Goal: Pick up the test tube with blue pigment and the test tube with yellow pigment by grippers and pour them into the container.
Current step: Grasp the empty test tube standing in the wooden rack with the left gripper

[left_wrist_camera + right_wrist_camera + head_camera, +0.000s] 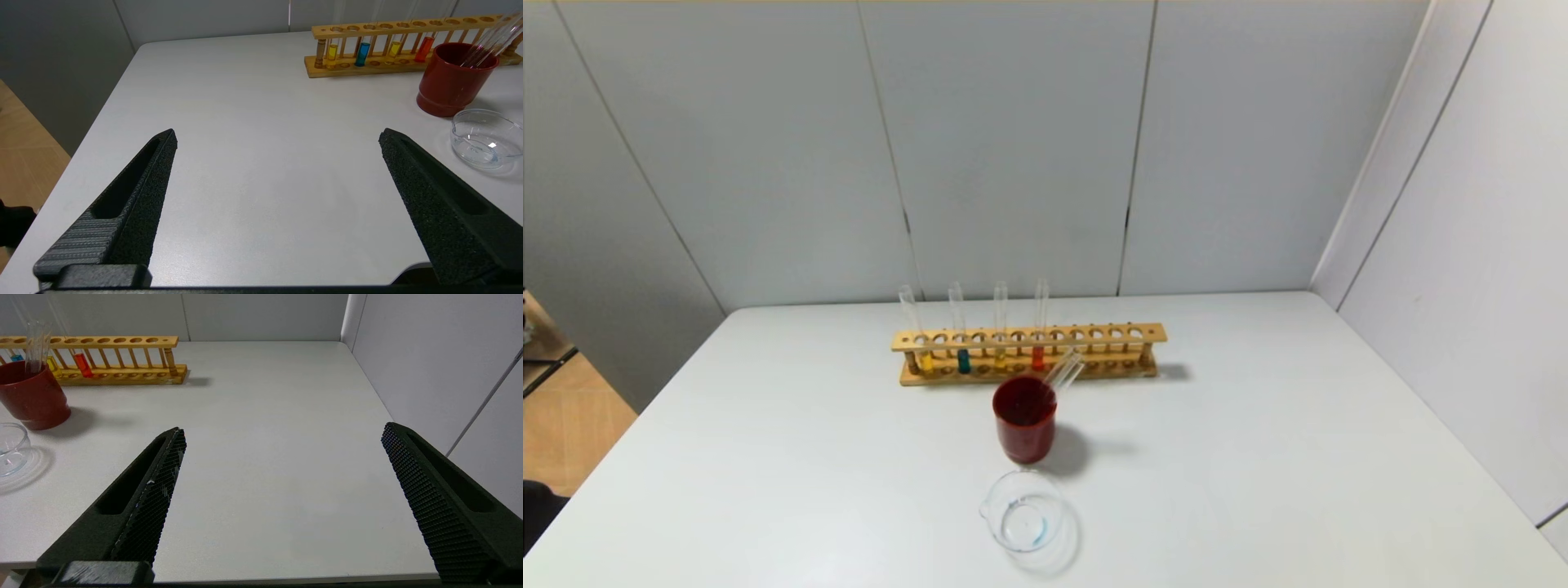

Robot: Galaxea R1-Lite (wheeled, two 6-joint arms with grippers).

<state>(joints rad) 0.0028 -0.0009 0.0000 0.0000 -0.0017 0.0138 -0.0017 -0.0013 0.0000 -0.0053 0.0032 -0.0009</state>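
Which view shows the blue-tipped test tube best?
The left wrist view: the slim clear glass tube with the blue tip stands unobstructed in the wooden rack. The head view shows it small; the right wrist view catches only its tip at the edge.

No readable text, labels, brand names, numbers or signs | none on any object, surface or wall | checked in head and both wrist views
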